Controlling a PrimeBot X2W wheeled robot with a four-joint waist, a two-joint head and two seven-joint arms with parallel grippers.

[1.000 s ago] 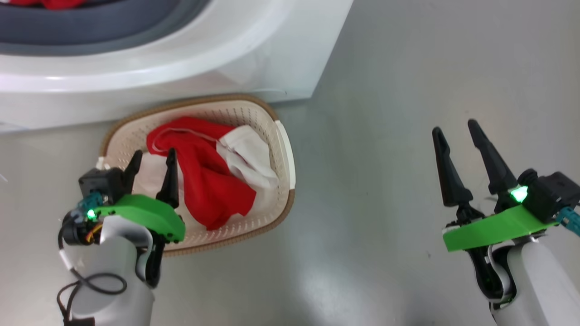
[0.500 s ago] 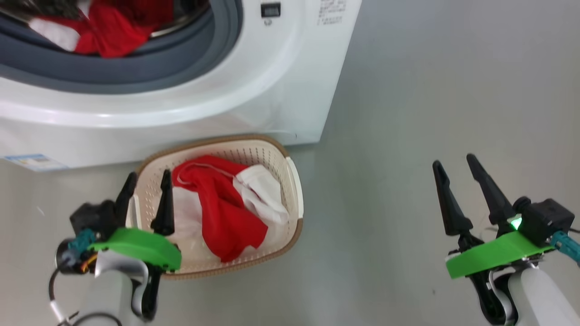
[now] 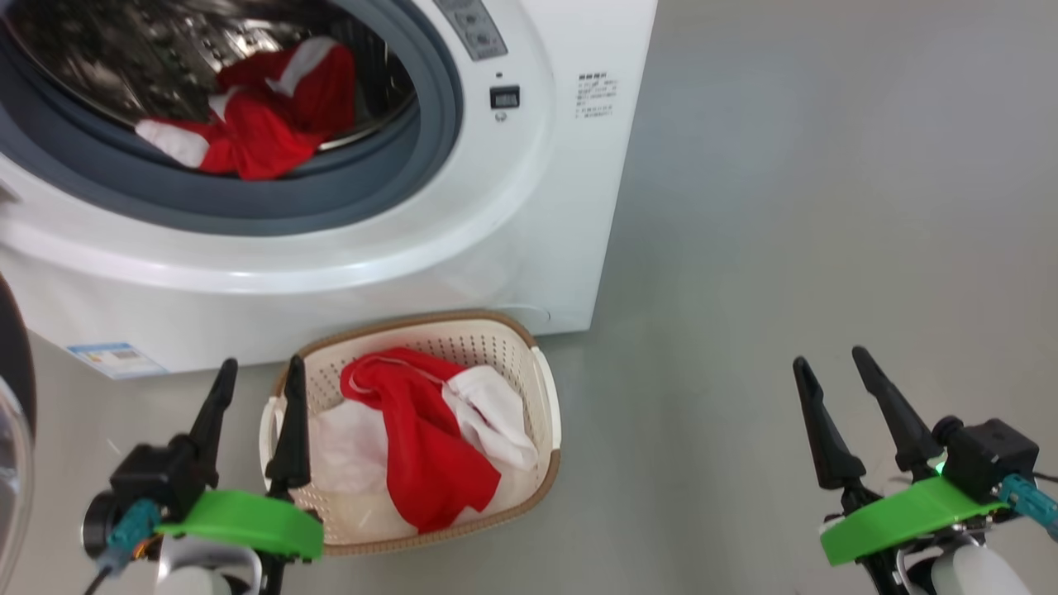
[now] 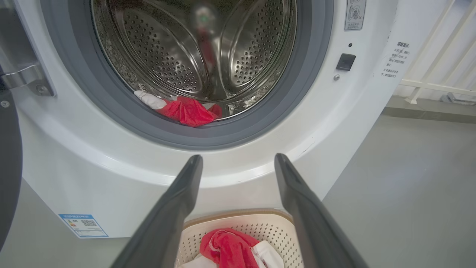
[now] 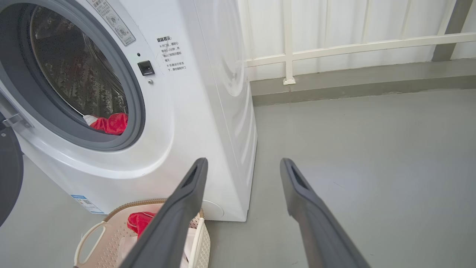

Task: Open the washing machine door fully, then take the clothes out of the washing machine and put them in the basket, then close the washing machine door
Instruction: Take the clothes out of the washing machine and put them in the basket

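The white washing machine (image 3: 529,207) stands open, and red and white clothes (image 3: 256,124) lie at the front of its steel drum. The washing machine door (image 3: 12,397) shows as a black rim with glass at the far left edge. On the floor before the machine sits the cream basket (image 3: 496,330) with a red and white garment (image 3: 421,446) in it. My left gripper (image 3: 261,364) hovers open and empty at the basket's left rim. My right gripper (image 3: 829,357) is open over bare floor, far right of the basket. The left wrist view looks between my left gripper (image 4: 238,157) at the drum clothes (image 4: 187,111).
Grey floor (image 3: 785,207) stretches to the right of the machine. A white railing (image 5: 334,48) and a low kerb run along the back wall. A blue label (image 3: 111,357) is stuck low on the machine's front.
The head camera has tilted up, bringing the drum and its clothes into view. My left gripper has shifted from over the basket's inside to its left rim. Both grippers stay open.
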